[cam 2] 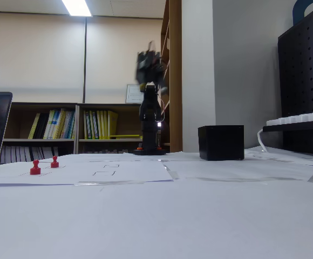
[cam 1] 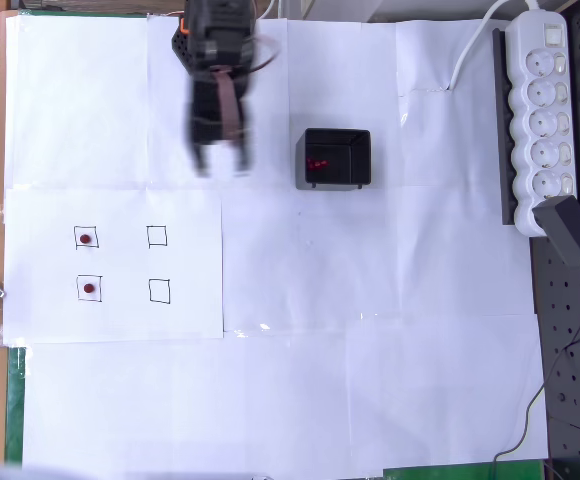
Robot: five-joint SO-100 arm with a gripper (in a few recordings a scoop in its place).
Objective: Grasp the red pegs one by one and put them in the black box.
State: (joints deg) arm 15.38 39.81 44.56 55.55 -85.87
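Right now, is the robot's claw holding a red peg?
No. The gripper hangs open and empty. Two pegs sit on their squares; others lie in the box.

Arm raised, gripper in the air, motion-blurred.
In the overhead view the black arm is reaching down-picture from its base at the top edge, its gripper showing two fingers parted with nothing between them. In the fixed view the arm is standing tall on its base, its upper part smeared by blur.
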